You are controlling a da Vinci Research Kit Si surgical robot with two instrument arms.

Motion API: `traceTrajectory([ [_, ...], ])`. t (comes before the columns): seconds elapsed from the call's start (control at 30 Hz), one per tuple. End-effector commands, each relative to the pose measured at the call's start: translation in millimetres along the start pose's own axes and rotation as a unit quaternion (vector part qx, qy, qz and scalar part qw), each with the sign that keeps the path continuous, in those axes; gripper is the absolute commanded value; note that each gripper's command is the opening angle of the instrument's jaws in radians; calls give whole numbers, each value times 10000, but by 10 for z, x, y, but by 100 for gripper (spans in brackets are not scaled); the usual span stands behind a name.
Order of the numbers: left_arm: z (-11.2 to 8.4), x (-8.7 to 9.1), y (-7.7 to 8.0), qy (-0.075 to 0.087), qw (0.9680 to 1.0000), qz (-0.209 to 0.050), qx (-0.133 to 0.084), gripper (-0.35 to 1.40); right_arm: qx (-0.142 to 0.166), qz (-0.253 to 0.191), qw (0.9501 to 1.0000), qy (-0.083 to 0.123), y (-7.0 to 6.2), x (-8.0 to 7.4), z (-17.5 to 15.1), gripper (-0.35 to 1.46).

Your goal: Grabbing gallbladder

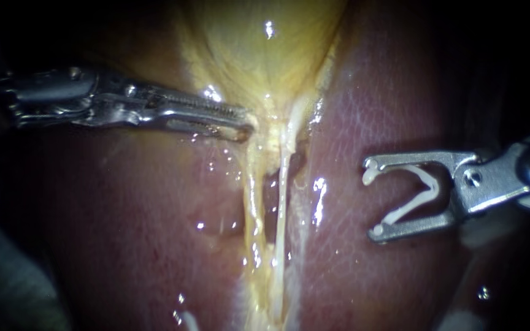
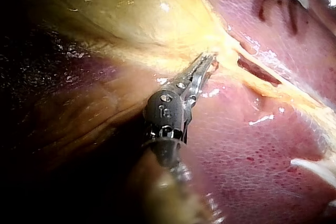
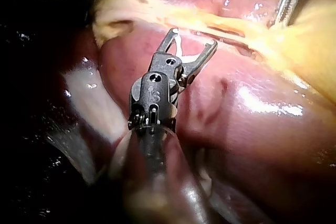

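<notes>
Left instrument [image 1: 248, 127], jaws closed together and clamped on the narrow end of the gallbladder [image 1: 259, 49]; right instrument [image 1: 372, 199], jaws spread wide with an open white clip [image 1: 424, 190] seated against both.

Gallbladder: yellow, wet and glistening, tapering to a point between red-brown lobes of liver [image 1: 363, 110], creased toward the pinch. Just below the gallbladder's point, two pale strands [image 1: 283, 202] running on down a groove in the liver. Right instrument well apart from the gallbladder, hanging over the liver lobe beside the strands.
</notes>
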Motion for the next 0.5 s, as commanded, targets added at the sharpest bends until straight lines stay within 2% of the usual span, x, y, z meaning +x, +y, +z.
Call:
traceTrajectory([
  [0.03,-3,1,1,2,10000,-40,-6,-13,1,-1,10000,0,0,0,0,48],
  [0.13,-8,3,0,0,9999,-103,-25,-33,1,-1,10000,0,0,0,0,48],
  [0.17,-9,4,1,-1,9999,-135,-30,-35,1,-1,10000,0,0,0,0,48],
  [0.37,-20,11,10,-2,9993,-365,-53,-35,1,-1,10000,0,0,0,0,48],
  [0.5,-33,22,21,-29,9986,-515,-113,-35,0,-1,10000,0,0,0,0,48],
])
